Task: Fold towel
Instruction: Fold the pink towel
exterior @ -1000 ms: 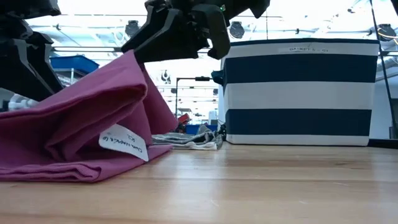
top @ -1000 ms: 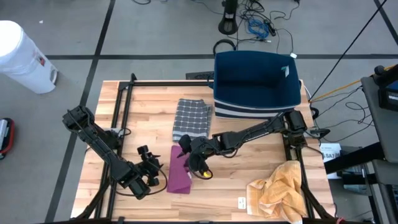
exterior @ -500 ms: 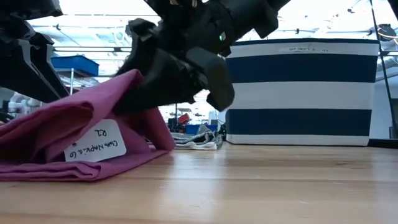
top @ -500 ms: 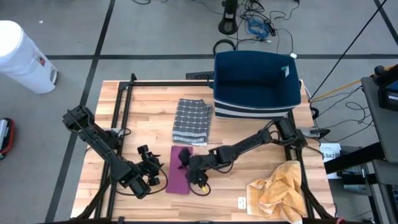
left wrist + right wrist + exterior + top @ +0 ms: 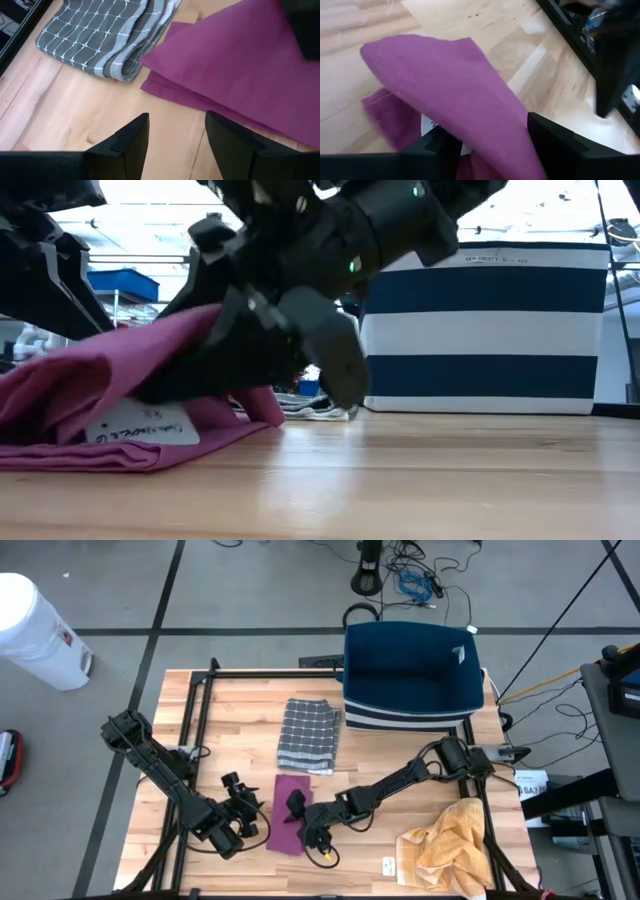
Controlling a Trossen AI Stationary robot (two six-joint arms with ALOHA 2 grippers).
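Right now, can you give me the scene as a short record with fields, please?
towel in work: magenta cloth napkin, partly folded, white label showing
right end effector: part open around a fold of the napkin, not gripping it yet
left end effector: open, beside the napkin, not touching it
already folded: grey checked towel, near the basket
waiting: yellow towel, crumpled at the table corner
container: navy striped basket

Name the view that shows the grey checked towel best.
The high view: the grey checked towel lies folded and whole beside the striped basket. The left wrist view crops it, the low view shows just an edge, the right wrist view nothing.
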